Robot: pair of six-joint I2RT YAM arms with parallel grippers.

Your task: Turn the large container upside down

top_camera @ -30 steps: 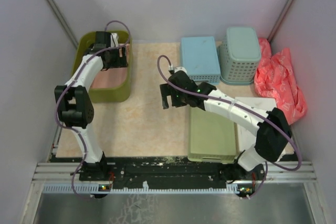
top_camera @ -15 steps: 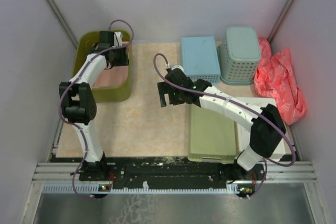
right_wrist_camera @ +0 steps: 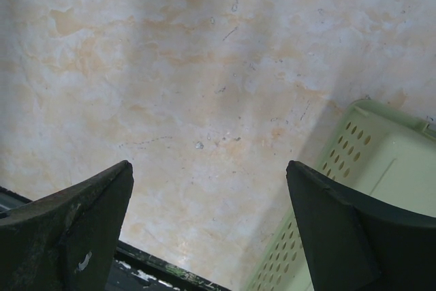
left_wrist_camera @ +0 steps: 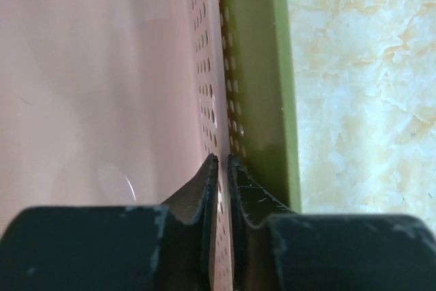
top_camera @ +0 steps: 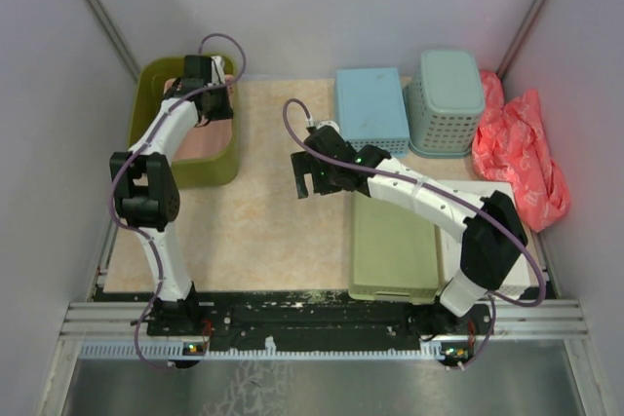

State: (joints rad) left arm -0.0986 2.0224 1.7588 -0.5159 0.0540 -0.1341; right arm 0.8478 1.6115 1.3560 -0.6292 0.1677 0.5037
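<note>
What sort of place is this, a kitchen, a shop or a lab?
Probably a robot test cell: left arm and right arm bolted to a rail, plain grey walls around the table, an olive tub and teal basket set out.

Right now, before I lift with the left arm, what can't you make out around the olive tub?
- Deep olive-green plastic tub: its base is hidden in the top view by the pink perforated basket nested inside.
- Left gripper: hidden under its own wrist in the top view. The left wrist view shows it pinching the pink wall, but whether the olive wall is caught too is unclear.
</note>
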